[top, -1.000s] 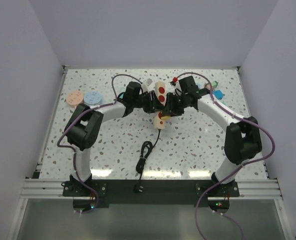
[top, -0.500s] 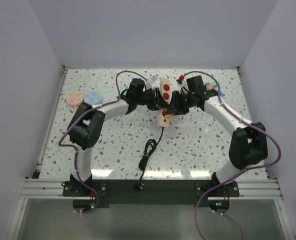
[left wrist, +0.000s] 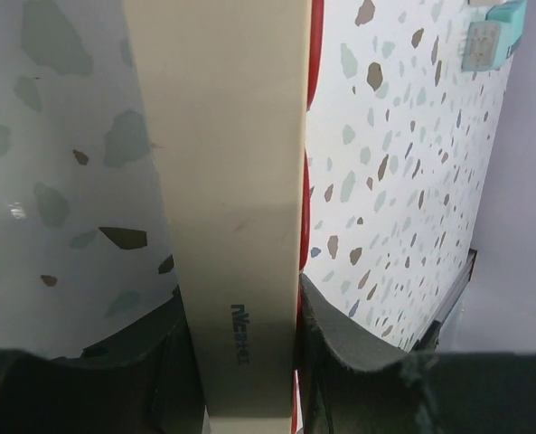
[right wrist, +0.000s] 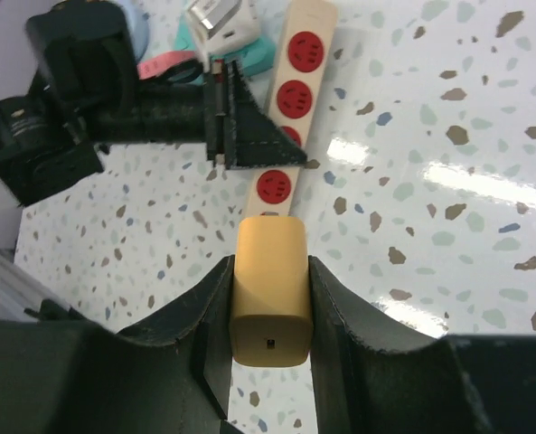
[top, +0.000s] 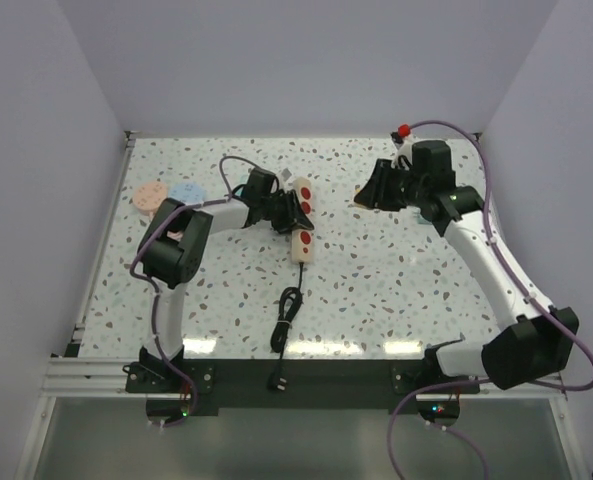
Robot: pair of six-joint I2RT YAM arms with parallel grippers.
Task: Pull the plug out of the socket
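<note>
Top external view has the plug job looking essentially done: the socket (top: 301, 225), a pale wooden strip with red faces, lies left of centre on the speckled table (top: 396, 290), its thin black cable (top: 291, 305) trailing toward the near edge, and none of the faces showing has anything in it. The left gripper (left wrist: 240, 298) is clamped across the strip's middle, one finger on each long side. The right gripper (right wrist: 268, 267), well apart to the right and raised, is closed on the plug (right wrist: 268, 312), a tan block wholly clear of the strip. Whether the strip rests flat on the table I cannot tell. What seems left, at most, is setting the plug down and letting both pieces go.
</note>
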